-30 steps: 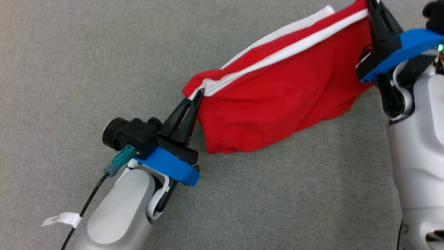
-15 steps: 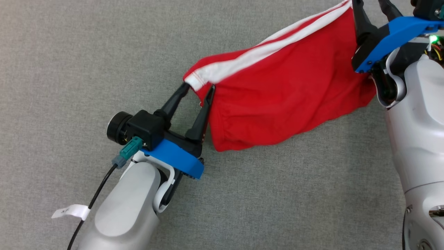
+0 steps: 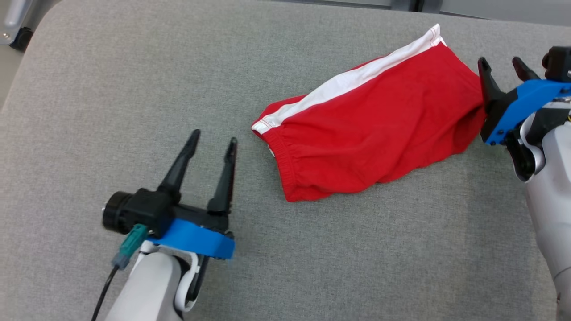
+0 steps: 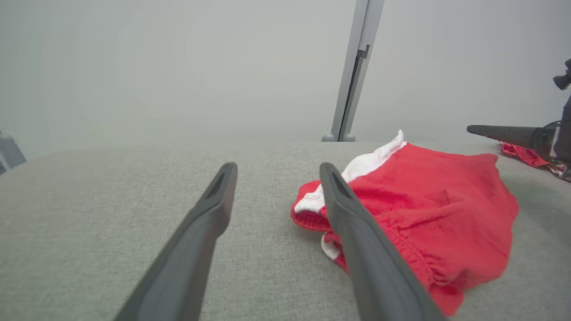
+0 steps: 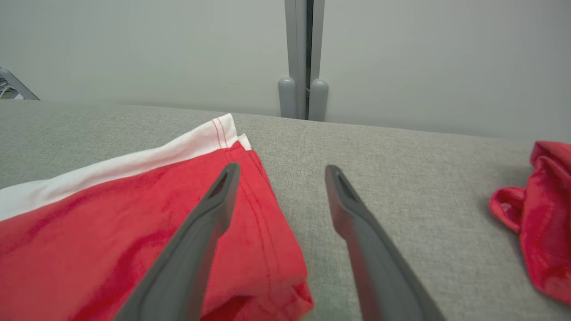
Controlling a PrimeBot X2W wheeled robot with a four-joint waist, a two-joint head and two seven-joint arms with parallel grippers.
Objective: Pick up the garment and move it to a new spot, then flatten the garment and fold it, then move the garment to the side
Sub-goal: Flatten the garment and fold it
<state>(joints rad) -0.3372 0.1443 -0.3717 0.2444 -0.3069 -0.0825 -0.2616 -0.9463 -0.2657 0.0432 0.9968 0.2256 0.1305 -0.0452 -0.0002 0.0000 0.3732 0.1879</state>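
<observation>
- Two claws sit by the garment (image 3: 379,120), one at each end. Both have their fingers spread wide and hold nothing.
- The left claw (image 3: 214,136) is near the garment's waistband end, a little apart from it.
- The right claw (image 3: 499,62) is just beside the other end. In the right wrist view one finger hangs over the red edge, and I cannot tell if it touches.
- The garment lies slanted on the grey tabletop (image 3: 134,67). It is red with a white stripe along its far side. It has a bunched, stretchy band at the left end and soft wrinkles.
- Another red cloth (image 5: 544,214) lies on the tabletop, well to the right of the right claw.
- A grey post (image 5: 303,58) stands behind the tabletop's far edge.
</observation>
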